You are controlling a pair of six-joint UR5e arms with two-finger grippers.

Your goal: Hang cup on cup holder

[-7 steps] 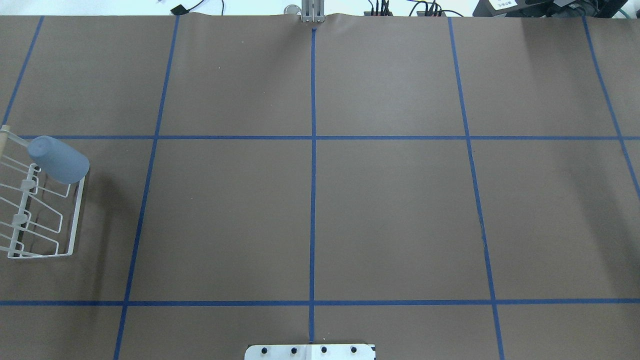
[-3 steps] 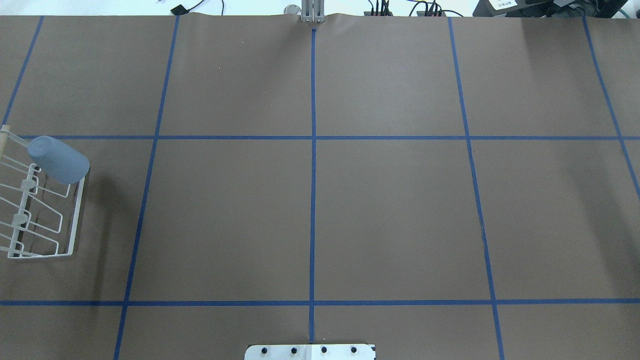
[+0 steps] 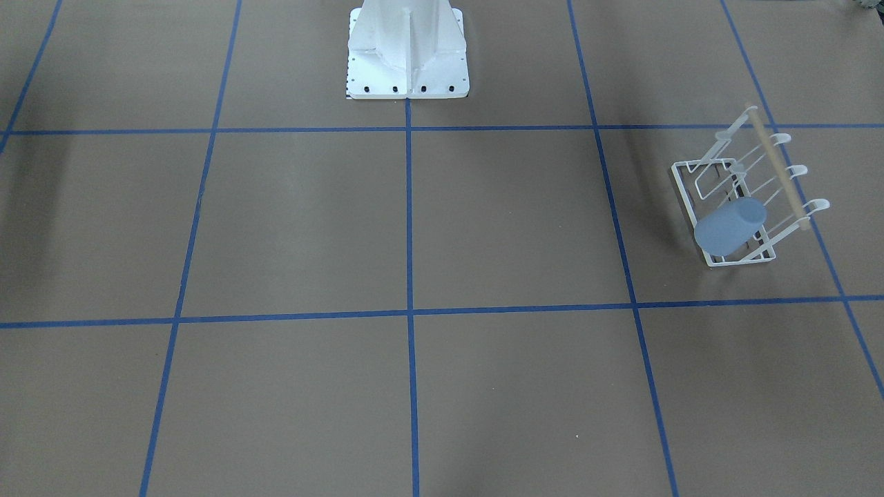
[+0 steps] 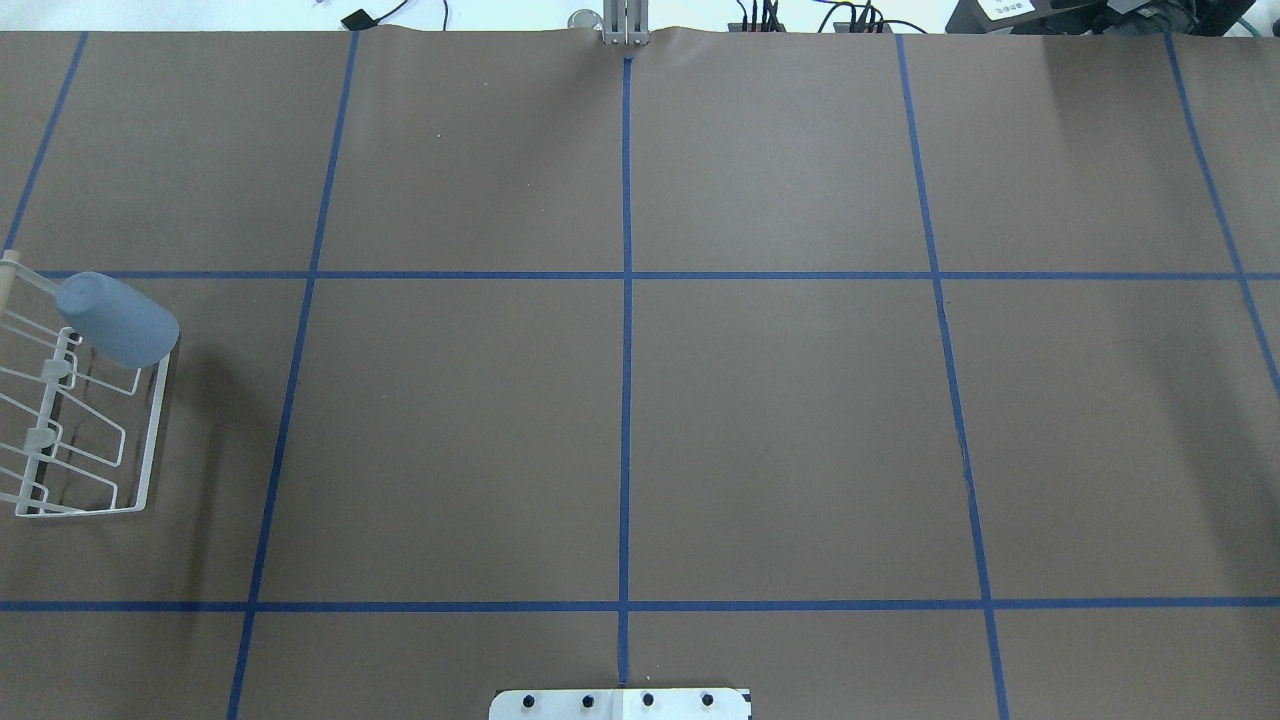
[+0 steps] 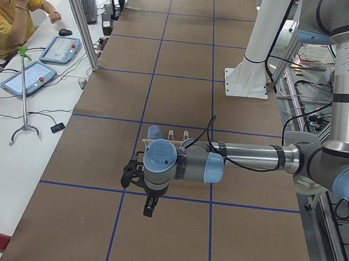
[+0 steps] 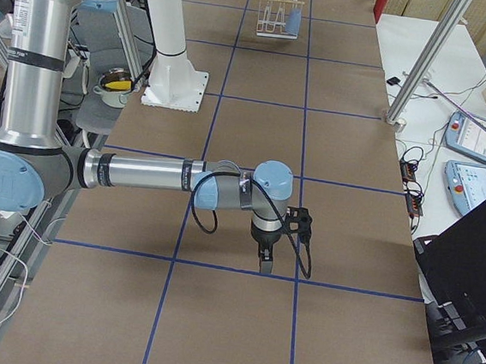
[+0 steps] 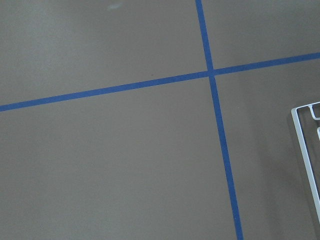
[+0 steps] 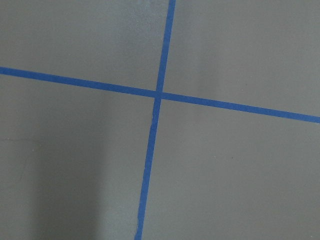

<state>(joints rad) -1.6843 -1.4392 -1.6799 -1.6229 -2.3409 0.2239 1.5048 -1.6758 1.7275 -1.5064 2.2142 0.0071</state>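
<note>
Hanging tilted on a slanted prong, the cup [image 4: 116,319] sits at the end of the cup holder [image 4: 150,440] farthest from the robot's base, on the robot's far left of the worktop [image 4: 780,420]. The left claw [image 5: 148,208] points down above the worktop, near the rack but apart from it. The right claw [image 6: 265,262] points down over a blue tape line [image 6: 218,266], well apart from the rack. Both show only in the side views, so I cannot tell whether either is open or closed.

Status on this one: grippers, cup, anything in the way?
The left gripper and right gripper: state unreadable, both off the cup. It hangs tilted on the cup holder. No obstruction visible.
</note>
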